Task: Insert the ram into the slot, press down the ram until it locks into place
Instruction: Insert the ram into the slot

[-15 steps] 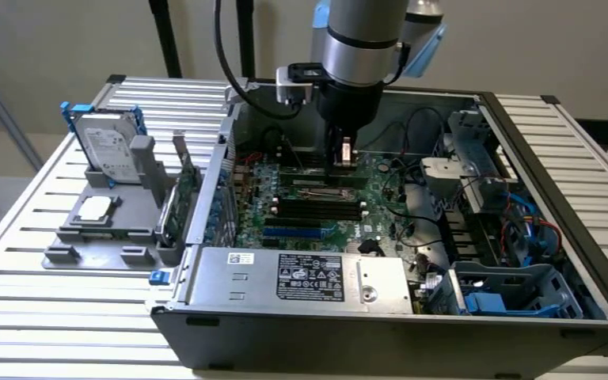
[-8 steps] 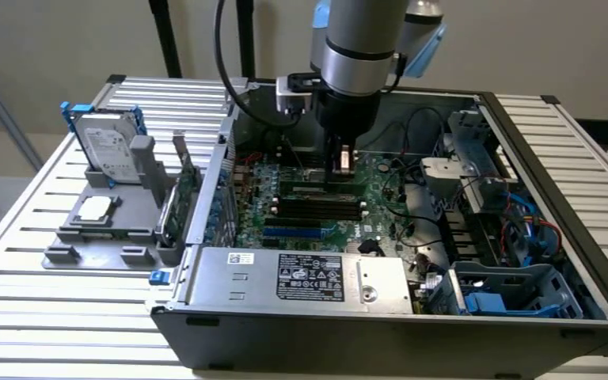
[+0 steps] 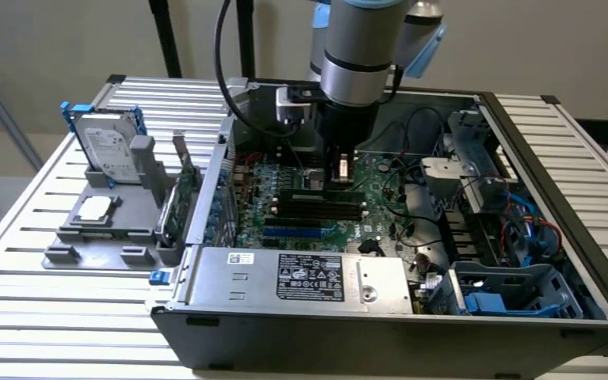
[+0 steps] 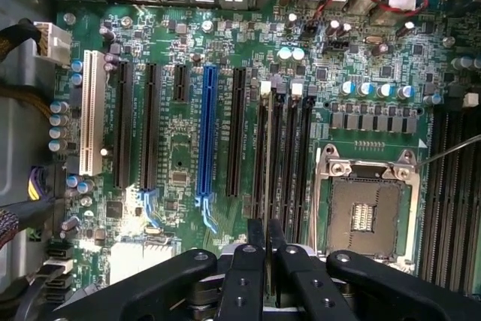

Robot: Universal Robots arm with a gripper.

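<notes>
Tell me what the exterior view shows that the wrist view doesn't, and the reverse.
Exterior view: the arm, the case, the power supply, and a hard drive on a grey stand beside the case.
Wrist view: the CPU socket, a white slot, and the ram seen edge-on along the slot.
Both: the claw closed on the ram, the motherboard, and the blue slot.
</notes>
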